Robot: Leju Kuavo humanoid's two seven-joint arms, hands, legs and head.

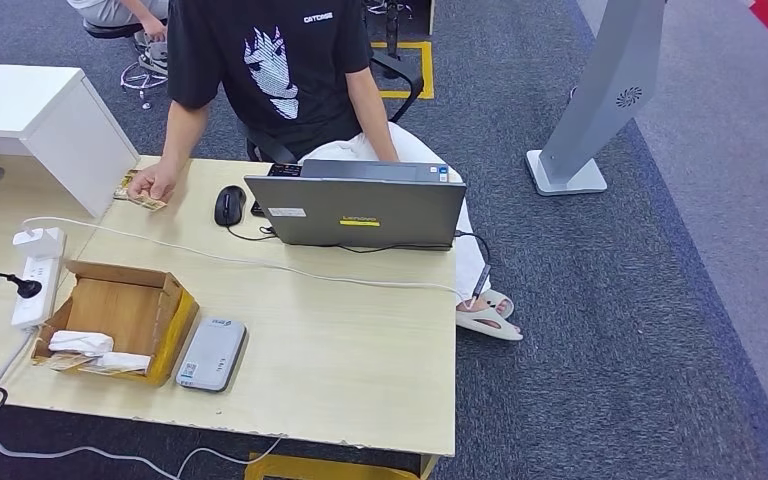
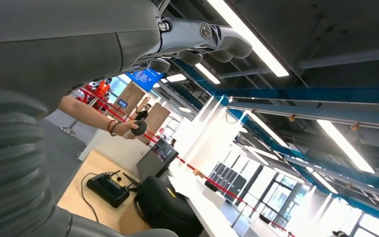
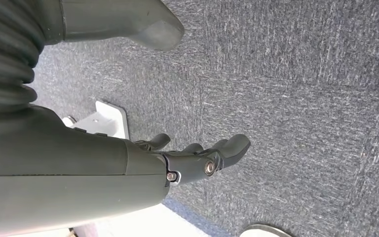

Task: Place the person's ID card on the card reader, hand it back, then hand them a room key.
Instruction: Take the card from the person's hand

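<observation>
1. Grey card reader (image 1: 211, 354) lies flat on the bench (image 1: 360, 350), just beside an open cardboard box (image 1: 120, 320).
2. Person's hand (image 1: 155, 184) rests at the bench's far edge on a small card-like item (image 1: 138, 193); whether it is the ID card cannot be told.
3. Laptop (image 1: 360, 210) and mouse (image 1: 229, 205) sit near that hand.
4. Left hand (image 2: 197, 42): fingers extended, holding nothing, against ceiling lights.
5. Right hand (image 3: 197, 158): fingers slightly bent, apart, empty, over grey carpet (image 3: 301, 98).

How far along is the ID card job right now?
Nothing looks done. The person's hand rests on a card at the table's far edge. The reader lies bare. The left robot hand and right robot hand hold nothing. Scanning, return and room key remain.
</observation>
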